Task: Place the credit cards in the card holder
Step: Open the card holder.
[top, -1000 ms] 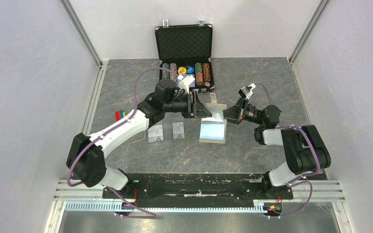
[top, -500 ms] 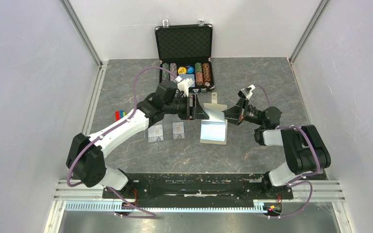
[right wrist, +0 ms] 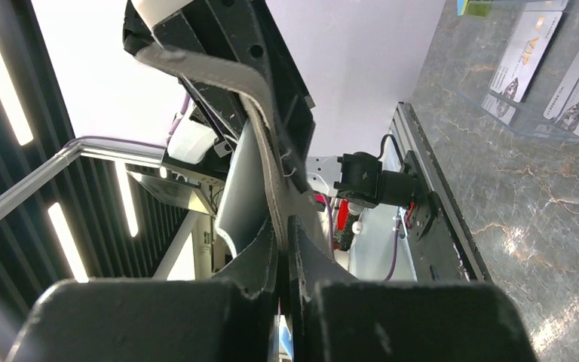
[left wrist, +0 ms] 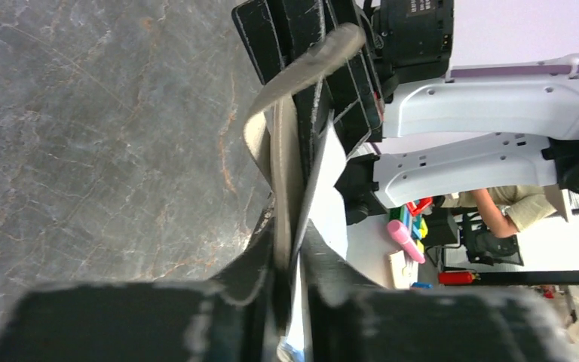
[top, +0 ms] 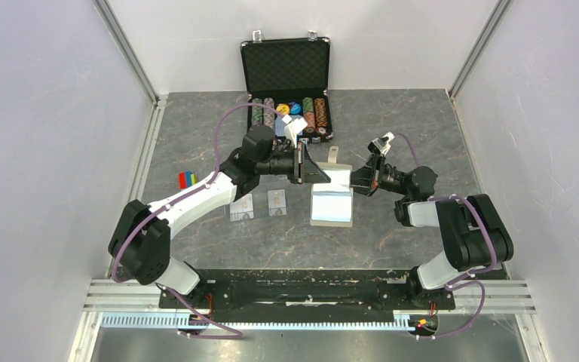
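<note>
The taupe card holder (top: 332, 205) is held open above mid-table with its light blue lining up. Its far flap (top: 338, 179) stands raised, the tab clasp (top: 332, 153) behind it. My left gripper (top: 318, 174) is shut on the flap's left edge, and my right gripper (top: 354, 180) is shut on its right edge. In the left wrist view the flap (left wrist: 275, 151) runs between my closed fingers (left wrist: 290, 234). In the right wrist view it (right wrist: 260, 136) does the same (right wrist: 283, 222). Two whitish credit cards (top: 241, 207) (top: 277, 202) lie left of the holder, in clear sleeves (right wrist: 531, 53).
An open black poker-chip case (top: 286, 68) with chips and a blue deck stands at the back centre. Small coloured blocks (top: 187, 179) lie at the left. Enclosure walls rise on both sides.
Both grippers keep hold of the flap. My left arm has swung a little right and away, and the holder has hardly moved.
</note>
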Controlling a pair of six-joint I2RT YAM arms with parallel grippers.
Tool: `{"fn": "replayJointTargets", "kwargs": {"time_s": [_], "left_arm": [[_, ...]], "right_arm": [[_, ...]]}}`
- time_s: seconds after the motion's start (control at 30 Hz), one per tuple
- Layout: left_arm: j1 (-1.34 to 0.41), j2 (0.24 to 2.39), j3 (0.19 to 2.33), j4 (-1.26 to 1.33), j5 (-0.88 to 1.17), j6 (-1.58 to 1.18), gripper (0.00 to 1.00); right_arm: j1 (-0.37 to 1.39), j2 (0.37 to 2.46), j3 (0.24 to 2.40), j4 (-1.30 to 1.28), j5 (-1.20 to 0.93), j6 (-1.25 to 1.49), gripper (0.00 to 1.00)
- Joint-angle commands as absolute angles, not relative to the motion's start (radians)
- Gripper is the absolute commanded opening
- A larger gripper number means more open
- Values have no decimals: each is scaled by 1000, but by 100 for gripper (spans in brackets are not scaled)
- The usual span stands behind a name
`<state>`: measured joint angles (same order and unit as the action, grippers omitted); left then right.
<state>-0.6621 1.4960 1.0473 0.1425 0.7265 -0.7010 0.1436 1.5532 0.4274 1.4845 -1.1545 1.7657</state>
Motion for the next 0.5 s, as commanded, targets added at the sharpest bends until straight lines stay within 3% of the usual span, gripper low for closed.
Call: {"fn": "replayJointTargets", "kwargs": {"time_s": [0.0,0.03,0.23,0.37,0.47], "left_arm": [[-661,1470,1035,218,761,-745,11],[-659,1465,1033,212,752,-746,8],[-645,1420,1041,103,691,-694,2],[-641,1392,1085,-82,639,-600,2],[-640,1373,1111,-184,609,-549,2]], "right_arm": [[145,1545,425,1956,-1159,1773,0],[145,1546,423,1955,-1154,1768,1],[143,1527,436,1846,-1144,1668,36],[142,1467,441,1623,-1143,1501,51],[140,1385,450,1317,-1127,1282,62]]}}
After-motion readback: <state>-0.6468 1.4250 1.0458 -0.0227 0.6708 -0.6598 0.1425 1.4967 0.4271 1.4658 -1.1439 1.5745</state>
